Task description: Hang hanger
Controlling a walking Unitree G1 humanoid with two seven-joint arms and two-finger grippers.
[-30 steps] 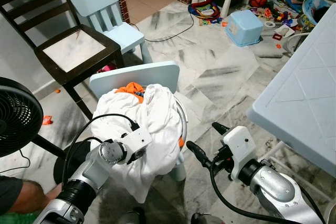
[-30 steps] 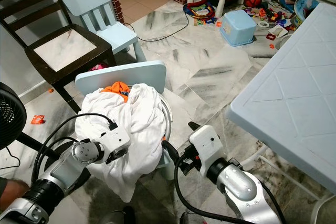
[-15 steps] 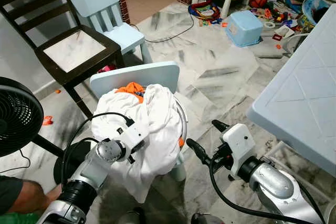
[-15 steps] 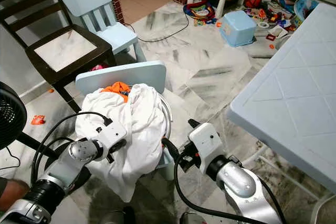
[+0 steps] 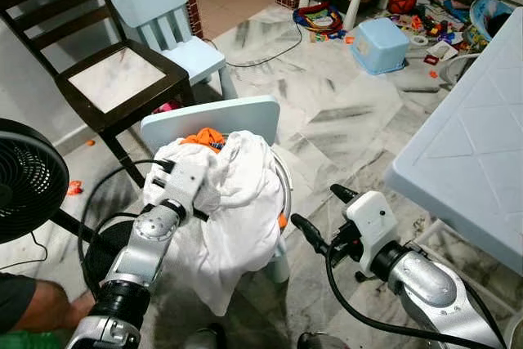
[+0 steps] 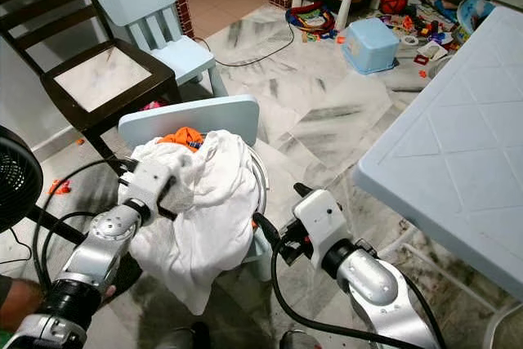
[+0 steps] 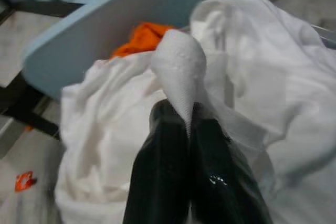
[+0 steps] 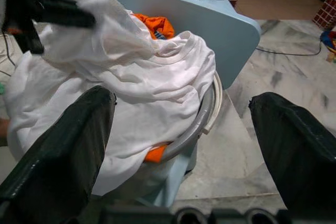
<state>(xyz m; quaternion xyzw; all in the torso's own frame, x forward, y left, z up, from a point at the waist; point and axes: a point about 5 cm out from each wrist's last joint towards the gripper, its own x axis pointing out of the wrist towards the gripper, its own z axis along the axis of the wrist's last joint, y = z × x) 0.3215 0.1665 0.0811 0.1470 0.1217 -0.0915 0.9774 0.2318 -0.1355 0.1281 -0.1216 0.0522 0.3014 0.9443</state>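
Well, from the head views: the left gripper (image 5: pixel 189 179) is up on the pile of white cloth (image 5: pixel 241 202) heaped over the small blue chair (image 5: pixel 214 114), its arm reaching in from the robot's left.
Right side, head views: the right gripper (image 5: pixel 317 217) hangs just beside the pile on the robot's right, at about seat height, fingers spread wide with nothing between them.
Left wrist view: the two black fingers (image 7: pixel 163 156) are pressed together on a pinch of the white cloth, which stands up in a little cone above them; an orange garment (image 7: pixel 142 38) lies beyond, against the chair back.
Right wrist view: the wide-spread fingers (image 8: pixel 63 145) frame the whole pile; a grey curved bar (image 8: pixel 191 129) sweeps out from under the cloth, on the side facing this gripper, with a paler ring just outside it.
Basket: I judge that grey bar to be its rim, though I cannot be sure; most of it is buried under the cloth.
Key relation: the bar lies straight ahead of the right gripper and curves round the pile's near edge, so the right arm looks nearer to it, while the left is busy lifting cloth above.
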